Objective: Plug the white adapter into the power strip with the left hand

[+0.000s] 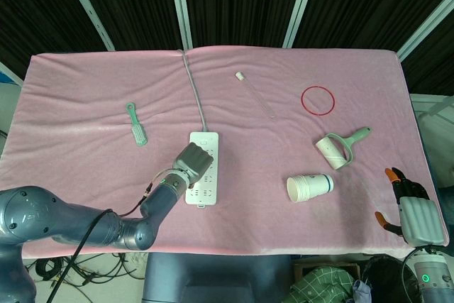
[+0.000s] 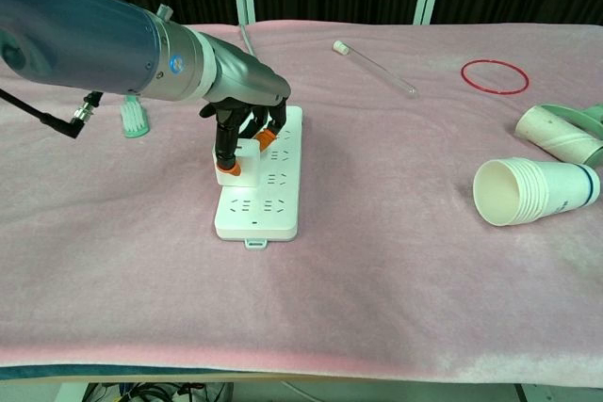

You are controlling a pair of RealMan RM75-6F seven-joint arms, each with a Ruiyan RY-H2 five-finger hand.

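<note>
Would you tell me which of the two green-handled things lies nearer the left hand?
The small green brush, just left of the left hand; the lint roller lies far right.

You have a table with a pink cloth over it. Near the middle, a bit left, lies the white power strip, and its gray cord runs up to the top edge. At left lies a green brush. Near the top middle lies a clear tube, with a red ring to its right. At right lie a lint roller and a stack of paper cups on its side.
</note>
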